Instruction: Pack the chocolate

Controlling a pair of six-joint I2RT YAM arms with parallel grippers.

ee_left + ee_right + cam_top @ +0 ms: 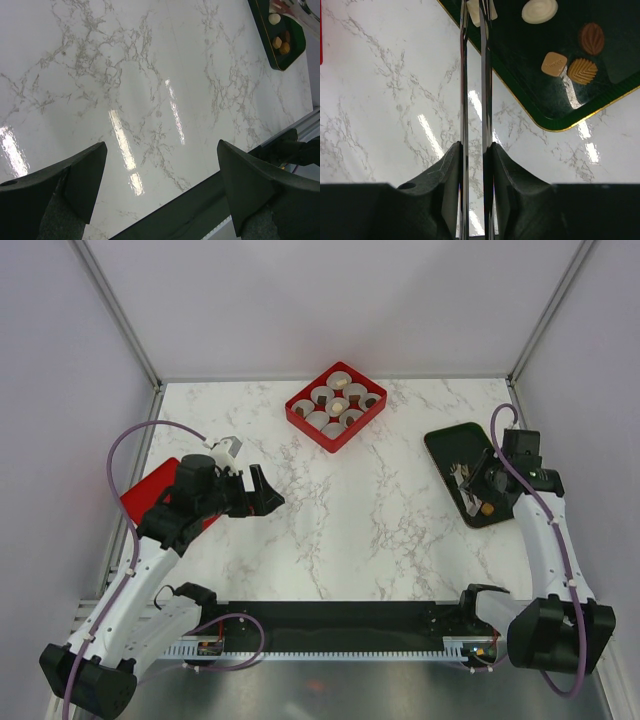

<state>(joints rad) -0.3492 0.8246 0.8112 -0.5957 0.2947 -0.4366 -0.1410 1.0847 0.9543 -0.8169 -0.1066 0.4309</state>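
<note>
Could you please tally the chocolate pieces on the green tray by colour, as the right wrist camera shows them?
Cream-white pieces: 2
Tan pieces: 2
Brown piece: 1
Total on the dark green tray: 5

Red square box (306, 428) of round white paper cups (322, 395) far-centre on the white marble tabletop (370, 530); at right, long metal tweezers (484, 75) over a dark green tray's (450, 445) edge.
</note>
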